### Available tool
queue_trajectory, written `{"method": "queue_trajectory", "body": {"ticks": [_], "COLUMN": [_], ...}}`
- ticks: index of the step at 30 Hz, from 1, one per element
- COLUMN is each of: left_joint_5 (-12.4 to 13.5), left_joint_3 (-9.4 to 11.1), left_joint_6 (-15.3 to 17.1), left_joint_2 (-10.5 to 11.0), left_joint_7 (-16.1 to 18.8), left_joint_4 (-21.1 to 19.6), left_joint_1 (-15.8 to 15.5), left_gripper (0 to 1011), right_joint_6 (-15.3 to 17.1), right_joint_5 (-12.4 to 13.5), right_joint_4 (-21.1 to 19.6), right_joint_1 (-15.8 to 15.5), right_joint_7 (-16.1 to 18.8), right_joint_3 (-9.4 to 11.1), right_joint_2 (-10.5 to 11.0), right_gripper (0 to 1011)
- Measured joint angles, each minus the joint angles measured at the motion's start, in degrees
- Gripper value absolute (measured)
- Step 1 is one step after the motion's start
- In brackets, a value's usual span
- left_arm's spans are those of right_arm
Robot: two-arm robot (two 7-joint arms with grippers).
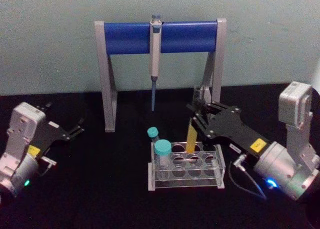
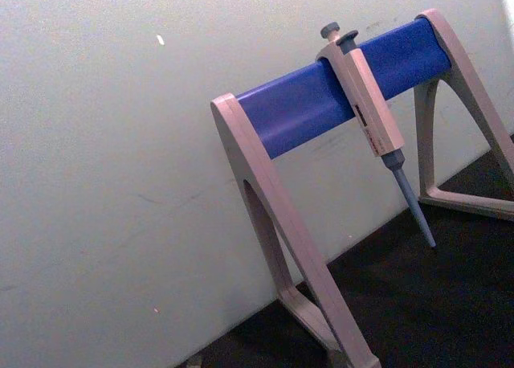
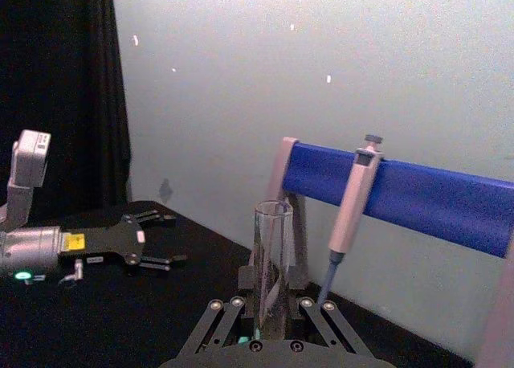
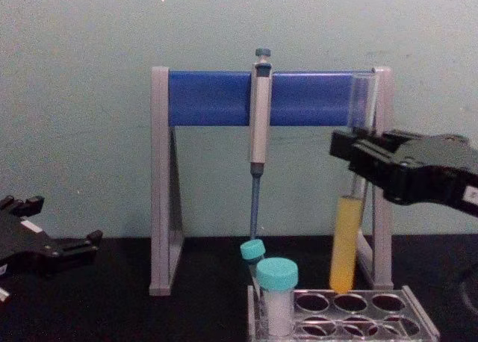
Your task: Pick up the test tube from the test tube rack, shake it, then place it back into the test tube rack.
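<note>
1. The pipette stand (image 1: 160, 36) is placed at the back of the black table (image 1: 100, 189).
2. The right gripper (image 1: 196, 118) is clamped on the test tube (image 1: 191, 136). The left gripper (image 1: 75, 130) is seen spread wide, well apart at the left.
3. The test tube rack (image 1: 186, 183) is set before the stand.
4. The pipette (image 1: 155, 59) is hung behind the rack.
5. The test tube is held upright with its bottom at a rear hole. Whether it is inside cannot be told.
6. Two teal-capped vials (image 1: 162, 159) are stood at the rack's left end.

Yellow-orange liquid is seen in the clear test tube (image 4: 348, 241); test tube rack (image 1: 197, 179) is also clear. Vials (image 4: 277, 297) are capped teal. Pipette stand (image 1: 125, 37): grey legs, blue bar. Worktop (image 1: 100, 189) is black, wall (image 1: 50, 39) pale green.
</note>
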Motion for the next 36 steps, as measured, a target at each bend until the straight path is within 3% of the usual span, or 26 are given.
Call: {"method": "queue_trajectory", "body": {"ticks": [8, 17, 36], "left_joint_5": [0.0, 0.0, 0.0], "left_joint_3": [0.0, 0.0, 0.0], "left_joint_6": [0.0, 0.0, 0.0], "left_joint_2": [0.0, 0.0, 0.0], "left_joint_7": [0.0, 0.0, 0.0], "left_joint_4": [0.0, 0.0, 0.0], "left_joint_1": [0.0, 0.0, 0.0], "left_gripper": [1001, 1001, 1001], "right_joint_6": [-1.41, -2.24, -2.09], "right_joint_5": [0.43, 0.02, -0.66], "right_joint_4": [3.88, 7.9, 8.37], "right_joint_1": [3.75, 7.27, 7.11], "right_joint_7": [0.55, -0.52, -2.06], "right_joint_3": [-1.82, -1.79, 0.06], "right_joint_2": [-2.03, -3.36, -3.52], "right_gripper": [225, 225, 225]}}
